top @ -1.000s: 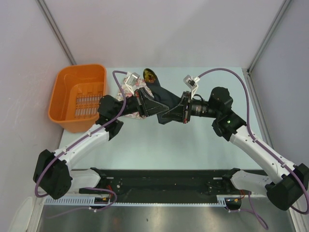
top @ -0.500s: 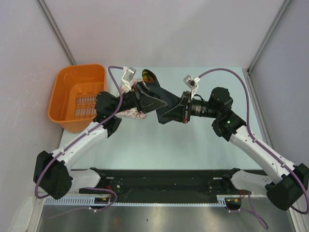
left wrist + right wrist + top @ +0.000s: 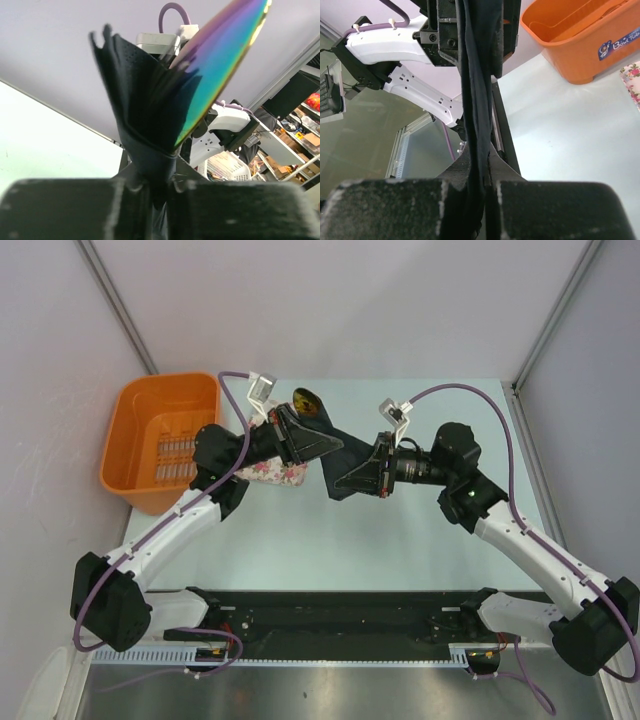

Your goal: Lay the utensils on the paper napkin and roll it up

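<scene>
Top view first: both arms meet above the middle of the bench (image 3: 420,540). The left gripper (image 3: 330,445) and the right gripper (image 3: 336,483) face each other, and the black paper napkin (image 3: 322,423) is bunched up in the air between them. The gold head of the spoon (image 3: 307,400) pokes out of the far end of the bundle. The floral cloth (image 3: 270,472) lies on the bench below the left arm, with the orange tub (image 3: 165,440) off to the left.

On the left wrist camera, the left gripper (image 3: 155,200) is pinched tight on the paper napkin (image 3: 140,100). The paper fans upward, and the spoon (image 3: 220,65) rises out of its folds, shining rainbow colours. I can't tell whether the pinch also catches the handle.

On the right wrist camera, the right gripper (image 3: 477,200) is closed on a twisted strand of the paper napkin (image 3: 475,100). The orange tub (image 3: 580,40) and a corner of the floral cloth (image 3: 632,82) sit on the bench (image 3: 560,125) behind it.

Now the risks. This looks more like a crumple than a roll, and thin paper pulled taut between two clamps could tear. If only the folds are holding that spoon, any tilt or loosening could send it sliding out onto the bench.
</scene>
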Motion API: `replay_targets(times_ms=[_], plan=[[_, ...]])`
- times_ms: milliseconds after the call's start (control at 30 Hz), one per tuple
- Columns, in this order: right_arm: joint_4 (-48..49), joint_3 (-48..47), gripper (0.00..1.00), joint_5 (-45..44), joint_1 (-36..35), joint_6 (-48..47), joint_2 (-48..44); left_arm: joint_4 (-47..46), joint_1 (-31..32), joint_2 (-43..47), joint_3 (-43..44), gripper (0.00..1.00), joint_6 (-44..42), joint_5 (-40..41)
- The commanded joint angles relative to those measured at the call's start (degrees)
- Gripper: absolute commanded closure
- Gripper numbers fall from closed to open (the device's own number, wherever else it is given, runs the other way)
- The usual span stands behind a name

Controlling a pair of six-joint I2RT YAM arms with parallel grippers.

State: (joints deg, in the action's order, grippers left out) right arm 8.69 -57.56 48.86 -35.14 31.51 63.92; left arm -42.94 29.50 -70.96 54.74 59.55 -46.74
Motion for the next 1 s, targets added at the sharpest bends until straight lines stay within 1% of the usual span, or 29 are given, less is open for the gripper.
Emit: replay_targets(times_ms=[0,33,133,167,200,233,267,300,333,400,467,500,633,733,767,800,867,933,967], plan=[[3.7,-0.3,1.0,2.0,-0.2,0.3,-0.6,-1.7,-0.3,0.2,2.4,0.95,-1.2,0.2],[3.3,-0.3,1.0,2.0,-0.3,0.2,-0.6,-1.9,-0.3,0.4,2.3,0.99,-1.1,0.2],[1.5,-0.9,1.0,2.1,0.0,-0.7,-0.4,-1.8,-0.3,0.5,1.8,1.0,-0.9,0.1],[0.7,-1.7,0.98,2.1,0.2,-1.1,-0.4,-1.7,-0.3,0.7,1.6,1.0,-1.0,-0.2],[-0.3,-2.3,0.78,1.9,0.6,-1.4,-0.4,-1.4,-0.4,0.8,1.2,1.0,-1.2,-0.4],[-2.3,-2.9,0.68,1.8,1.3,-1.4,-0.4,-1.1,-0.4,1.1,0.9,1.0,-1.5,-0.3],[-3.3,-4.2,0.6,2.1,2.9,-1.4,-0.4,-1.1,-0.6,1.3,0.4,1.0,-1.5,-0.6],[-4.4,-4.8,0.48,2.4,4.2,-1.2,-0.4,-0.8,-0.6,1.3,0.2,1.0,-1.6,-0.6],[-6.1,-5.4,0.44,3.4,5.2,-1.1,-0.4,-0.5,-0.6,1.5,0.1,1.0,-2.2,-0.7],[-8.4,-6.9,0.41,4.2,8.2,-1.6,-0.9,-0.1,-0.7,1.6,-0.6,1.0,-2.4,-1.0],[-10.9,-7.9,0.42,5.3,9.7,-2.1,-1.9,0.0,-0.7,1.7,-1.5,1.0,-2.6,-0.8],[-12.4,-8.6,0.45,5.4,10.3,-3.2,-2.3,-0.2,-0.7,1.8,-1.7,1.0,-2.6,-0.9],[-14.7,-9.3,0.49,5.4,10.3,-4.7,-3.1,-0.4,-0.7,1.4,-2.5,1.0,-2.4,-1.2],[-15.3,-9.8,0.6,5.2,10.4,-5.2,-2.5,-0.4,-0.7,1.4,-2.4,1.0,-2.3,-1.5],[-15.5,-9.9,0.7,5.1,10.3,-5.5,-2.4,-0.4,-0.7,1.5,-2.5,1.0,-2.3,-1.5],[-16.2,-10.0,0.73,5.0,10.3,-5.8,-2.0,-0.3,-0.7,1.6,-2.5,1.0,-2.2,-1.5],[-17.1,-10.4,0.78,5.4,10.8,-6.7,-1.6,-0.2,-0.7,1.9,-2.9,1.0,-2.2,-1.7],[-18.7,-10.9,0.8,5.5,11.4,-7.2,-1.2,-0.3,-0.8,2.3,-3.2,1.0,-2.2,-2.0],[-19.3,-11.0,0.83,5.3,11.8,-7.9,-1.2,-0.4,-0.8,2.5,-3.6,1.0,-2.2,-2.4]])
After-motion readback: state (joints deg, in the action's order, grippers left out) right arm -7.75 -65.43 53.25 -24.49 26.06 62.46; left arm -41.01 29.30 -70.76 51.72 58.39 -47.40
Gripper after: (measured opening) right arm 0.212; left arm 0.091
